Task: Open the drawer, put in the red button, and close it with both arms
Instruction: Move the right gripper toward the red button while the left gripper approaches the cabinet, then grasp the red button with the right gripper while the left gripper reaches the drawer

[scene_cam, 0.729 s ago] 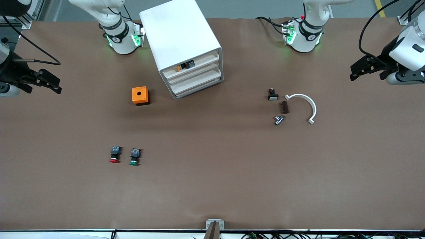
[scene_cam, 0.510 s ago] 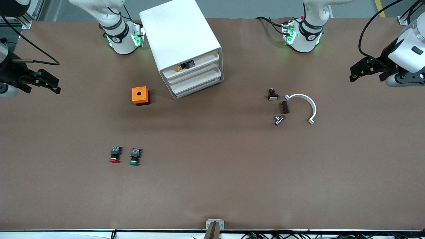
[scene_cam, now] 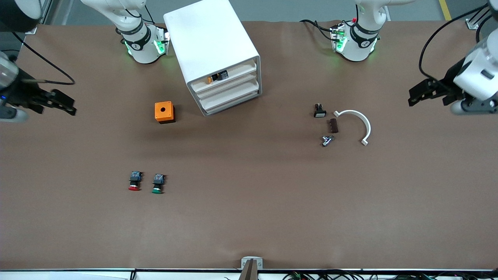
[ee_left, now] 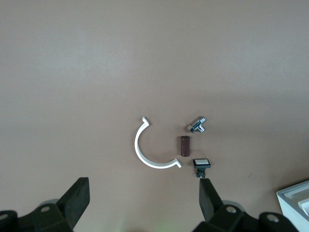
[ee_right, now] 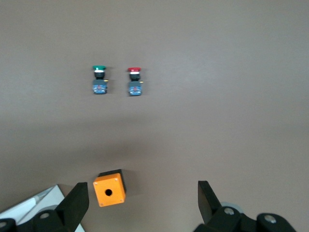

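Note:
The white cabinet (scene_cam: 212, 42) stands between the two arm bases, its three drawers facing the front camera; the middle drawer (scene_cam: 229, 90) is closed. The red button (scene_cam: 134, 181) lies on the table nearer the front camera, beside its green twin (scene_cam: 157, 183); it also shows in the right wrist view (ee_right: 134, 81). My right gripper (scene_cam: 64, 104) is open and empty, up over the right arm's end of the table (ee_right: 142, 203). My left gripper (scene_cam: 420, 93) is open and empty over the left arm's end (ee_left: 145, 200).
An orange box with a hole (scene_cam: 164, 112) sits beside the cabinet. A white curved clip (scene_cam: 360, 124), a brown block (scene_cam: 334, 125), a metal fitting (scene_cam: 327, 140) and a small black switch (scene_cam: 319, 111) lie toward the left arm's end.
The right gripper has shifted a little toward the table's middle and nearer the front camera. The left gripper has drifted slightly the same way. Nothing on the table moved.

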